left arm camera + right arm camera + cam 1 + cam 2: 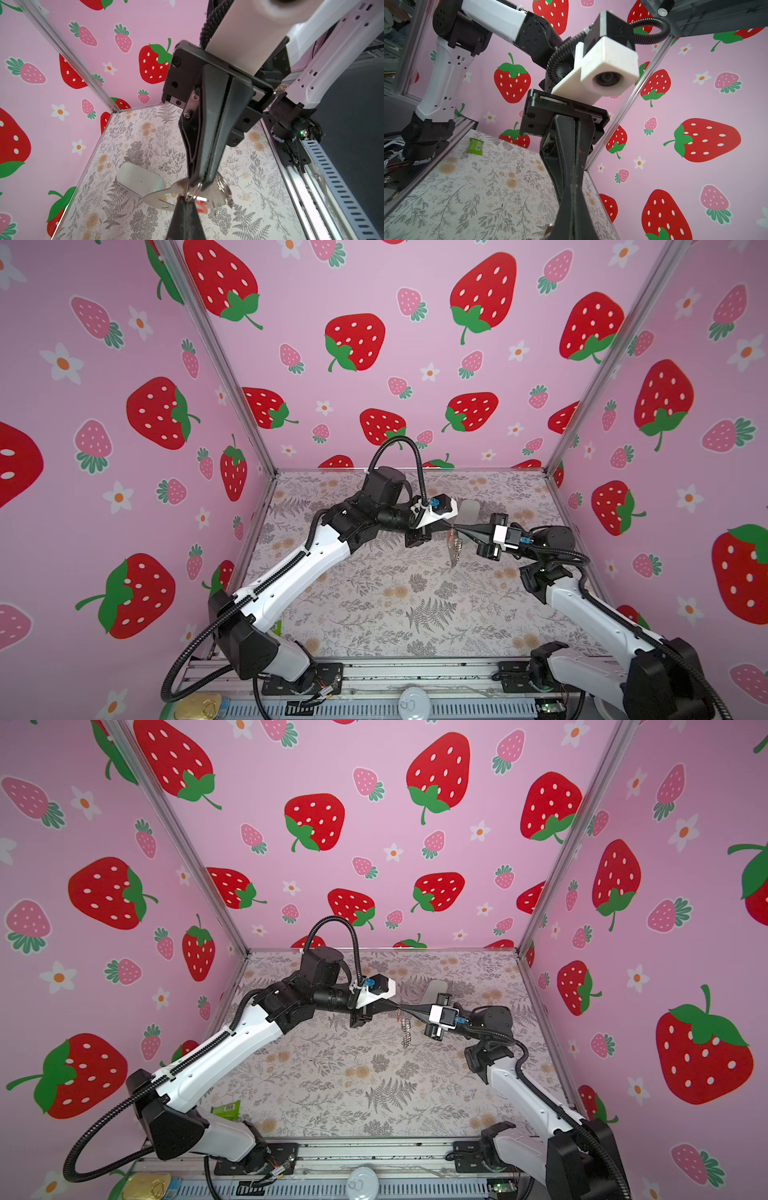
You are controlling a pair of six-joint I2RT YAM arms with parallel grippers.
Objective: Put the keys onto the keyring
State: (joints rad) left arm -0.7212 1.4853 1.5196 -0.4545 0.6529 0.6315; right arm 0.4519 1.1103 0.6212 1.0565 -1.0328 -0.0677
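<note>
The left claw and right claw are both pinched together, tip to tip, in the air just near the pale grey case. The right one clamps the keyring, and the red-tagged key dangles there too. Any sideways tug between the claws could twist the ring loose and drop everything beside the case.

L pincer & R pincer closed, tip-to-tip, midair.

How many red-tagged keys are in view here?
1: the key hangs mid-air where the tips of left gripper and right gripper meet, beside the keyring's silver rings. Others could hide behind them.
</note>
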